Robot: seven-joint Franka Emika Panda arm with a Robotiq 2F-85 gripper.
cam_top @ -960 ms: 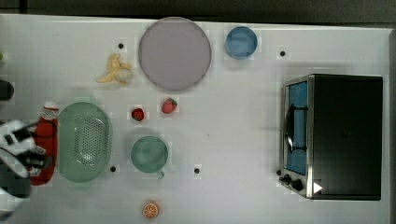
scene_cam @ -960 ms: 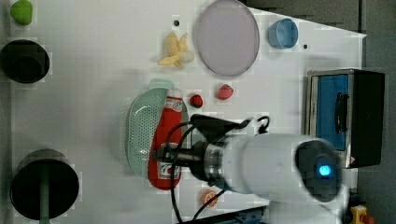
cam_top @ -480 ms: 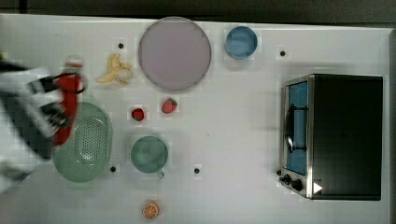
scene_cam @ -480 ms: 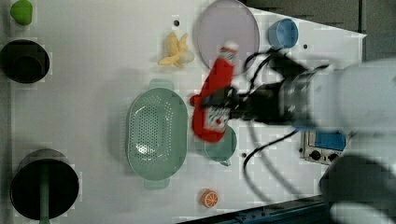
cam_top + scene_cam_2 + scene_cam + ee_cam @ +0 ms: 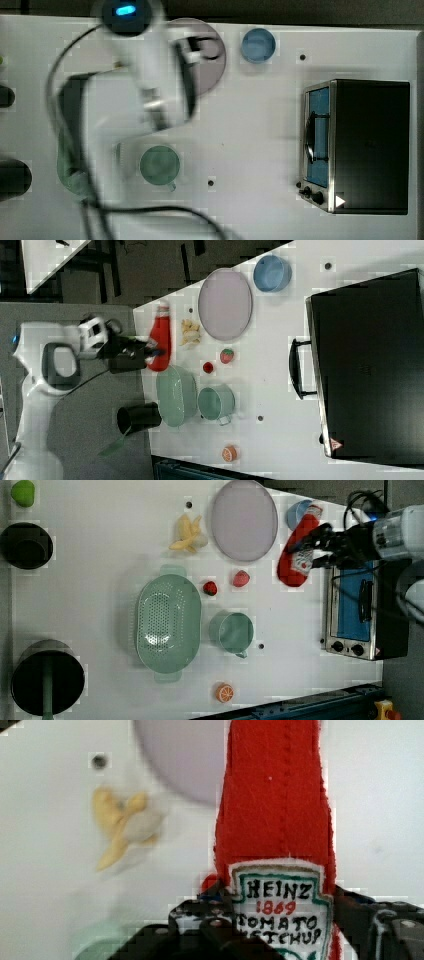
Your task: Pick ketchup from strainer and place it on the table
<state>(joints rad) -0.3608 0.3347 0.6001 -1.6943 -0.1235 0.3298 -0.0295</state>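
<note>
The ketchup (image 5: 296,555), a red soft bottle with a white cap and white label, hangs in the air above the table (image 5: 100,555), clear of the strainer. My gripper (image 5: 314,547) is shut on its labelled lower body. The wrist view has the ketchup (image 5: 275,820) running up between my dark fingers (image 5: 200,922), with the banana and the plate far below it. Pale green and oval, the strainer (image 5: 168,625) sits with nothing in it. From the right view the ketchup (image 5: 161,337) and gripper (image 5: 151,351) hang beyond the strainer (image 5: 176,395). My blurred arm hides most of the strainer (image 5: 65,170) in the top view.
A green cup (image 5: 235,632) stands beside the strainer, with a strawberry (image 5: 210,588) and a red ball (image 5: 241,578) near it. A banana (image 5: 187,532), a grey-lilac plate (image 5: 244,520) and a blue bowl (image 5: 297,512) lie further off. A toaster oven (image 5: 360,610) and an orange slice (image 5: 225,693) are also there.
The ketchup has come up out of the strainer in my gripper. Arm and bottle have swung away from the strainer toward the banana and plate, and higher.
</note>
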